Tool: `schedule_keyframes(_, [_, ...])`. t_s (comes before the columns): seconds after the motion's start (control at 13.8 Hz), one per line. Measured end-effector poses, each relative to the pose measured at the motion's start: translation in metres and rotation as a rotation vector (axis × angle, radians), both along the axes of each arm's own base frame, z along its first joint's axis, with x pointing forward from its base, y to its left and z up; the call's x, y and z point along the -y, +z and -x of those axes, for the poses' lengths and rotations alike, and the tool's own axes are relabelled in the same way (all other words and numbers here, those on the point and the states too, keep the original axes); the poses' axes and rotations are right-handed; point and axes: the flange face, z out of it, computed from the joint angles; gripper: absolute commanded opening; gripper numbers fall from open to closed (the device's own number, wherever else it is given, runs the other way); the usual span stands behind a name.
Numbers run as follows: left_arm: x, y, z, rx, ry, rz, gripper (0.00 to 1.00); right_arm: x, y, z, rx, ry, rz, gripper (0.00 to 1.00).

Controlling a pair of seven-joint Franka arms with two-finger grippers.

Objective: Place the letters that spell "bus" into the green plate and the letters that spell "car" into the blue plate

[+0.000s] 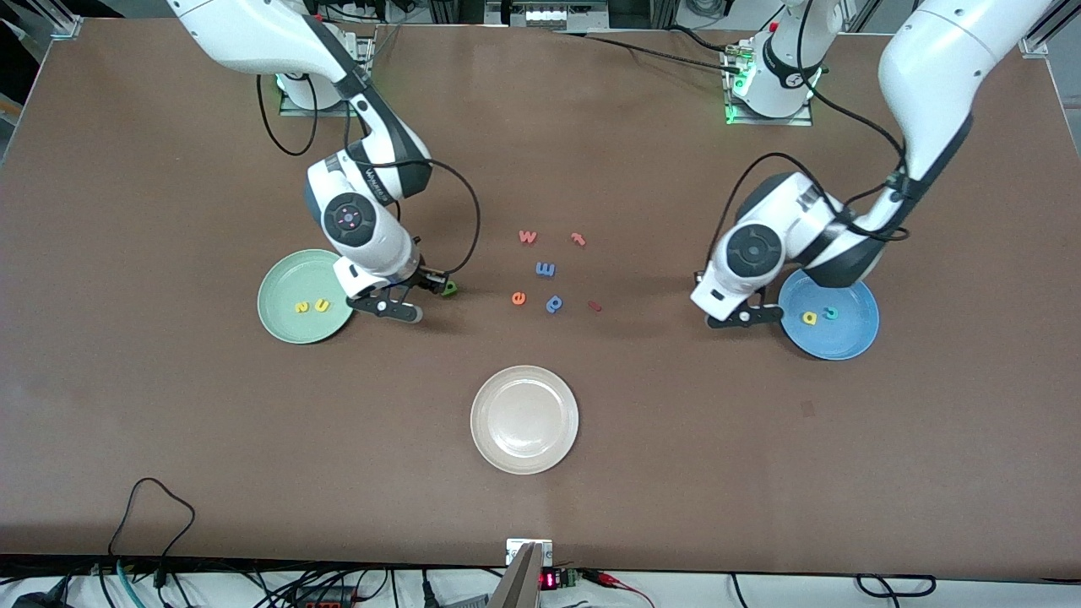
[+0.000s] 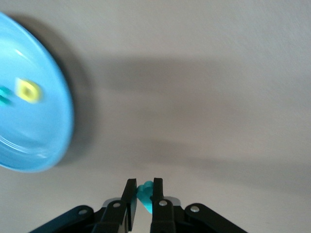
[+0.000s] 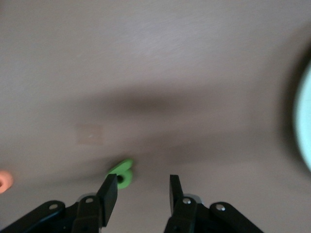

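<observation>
Two arms sorting foam letters into plates; one teal letter and one green letter not yet delivered.

Left gripper (image 2: 143, 196), hanging just beside the blue plate (image 1: 853, 338), is pinching a small teal letter (image 2: 145, 196) between pressed-together fingers, seemingly for carrying to that plate, where a yellow letter (image 1: 809, 317) and a teal letter (image 1: 830, 313) are already lying. Right gripper (image 3: 143, 191) is standing spread over the table beside the green plate (image 1: 283, 325), which is holding two yellow letters (image 1: 312, 306); the green letter (image 3: 122, 174) is lying on the table below the fingers, not between them, so no grip is showing. Spare letters (image 1: 545, 270) are lying mid-table, with the white plate (image 1: 524, 420) nearer the front camera. The pinched letter's shape is mostly hiding between the fingers; the right wrist view is blurring the green plate to a pale edge.
</observation>
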Motion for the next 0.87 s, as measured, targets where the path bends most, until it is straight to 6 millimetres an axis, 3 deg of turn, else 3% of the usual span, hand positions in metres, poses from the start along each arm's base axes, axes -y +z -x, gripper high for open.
schedule_keyframes(0.22, [-0.069,-0.006,-0.026,0.002,-0.09,-0.051,0.12,-0.036,-0.008,0.017,-0.003,0.063,-0.004,0.52])
schedule_keyframes(0.36, [-0.114,-0.022,-0.032,-0.021,-0.141,-0.084,0.18,-0.042,-0.021,0.023,-0.01,0.083,0.003,0.52])
schedule_keyframes(0.43, [-0.129,-0.028,-0.034,-0.029,-0.157,-0.078,0.43,-0.042,-0.028,0.023,-0.008,0.091,0.01,0.52])
schedule_keyframes(0.51, [-0.14,-0.032,-0.035,-0.035,-0.162,-0.07,0.82,-0.04,-0.035,0.022,-0.006,0.098,0.018,0.52])
schedule_keyframes(0.58, [-0.148,-0.035,-0.034,-0.044,-0.16,-0.063,1.0,-0.037,-0.041,0.022,-0.004,0.105,0.026,0.52])
schedule_keyframes(0.87, [-0.152,-0.038,-0.03,-0.067,-0.163,-0.062,1.0,-0.031,-0.048,0.017,0.01,0.116,0.041,0.52])
